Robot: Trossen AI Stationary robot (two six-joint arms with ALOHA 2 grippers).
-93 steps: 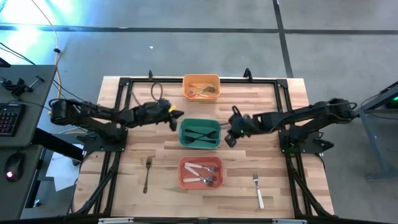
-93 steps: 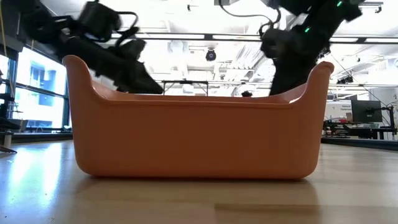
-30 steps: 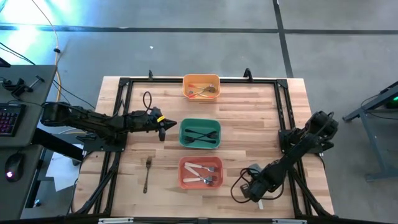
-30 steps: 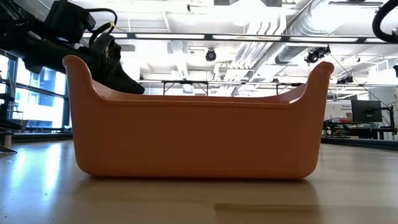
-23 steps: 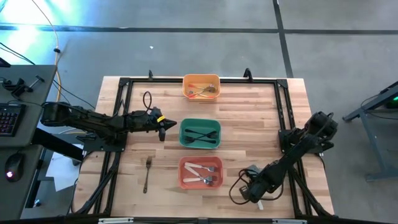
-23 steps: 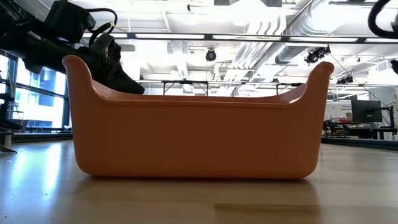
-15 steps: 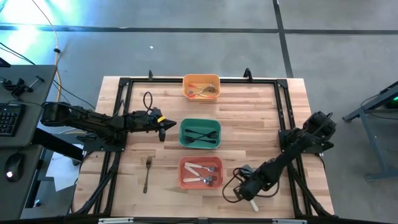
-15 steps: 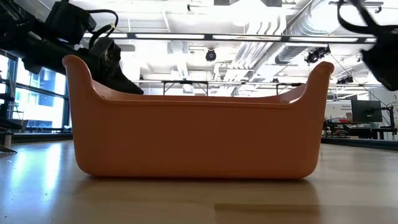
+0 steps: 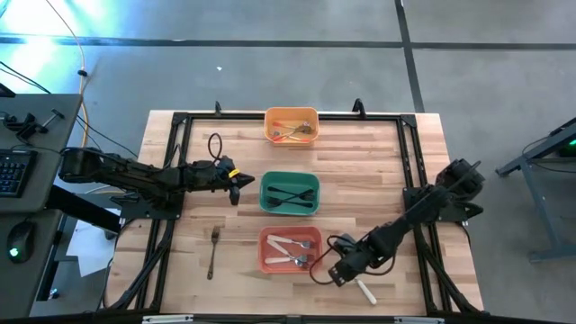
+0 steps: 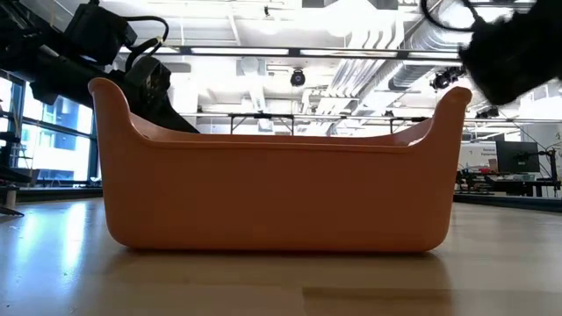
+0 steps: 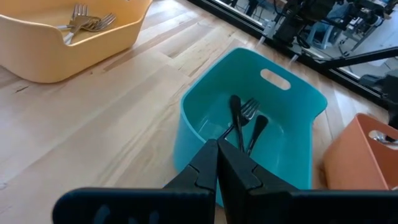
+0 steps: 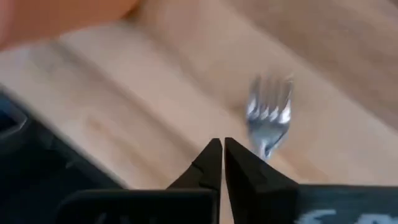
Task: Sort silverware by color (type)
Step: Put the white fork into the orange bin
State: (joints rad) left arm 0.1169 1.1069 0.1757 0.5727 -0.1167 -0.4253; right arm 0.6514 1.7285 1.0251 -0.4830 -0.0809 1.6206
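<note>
My right gripper is near the table's near edge, just right of the red bin, and is shut on a white-handled fork. The fork's metal head shows past the fingertips in the right wrist view. My left gripper waits shut beside the left wall of the green bin, which holds black forks. Another fork lies flat on the wood left of the red bin. The red bin holds white-handled forks, and the orange bin holds forks too. My right gripper comes at the white-handled fork from above. The metal head sticks out to one side of the shut fingertips, and the white handle trails out toward the near right. My fingers hide the place of contact itself.
The three bins stand in a row down the table's middle. A black frame runs around the tabletop. In the low view the red bin's wall fills the picture, with the left arm behind it. Bare wood lies right of the bins.
My right gripper has moved toward the table's left along the near edge, closing on the red bin. The white-handled fork has shifted left with it from where it lay.
</note>
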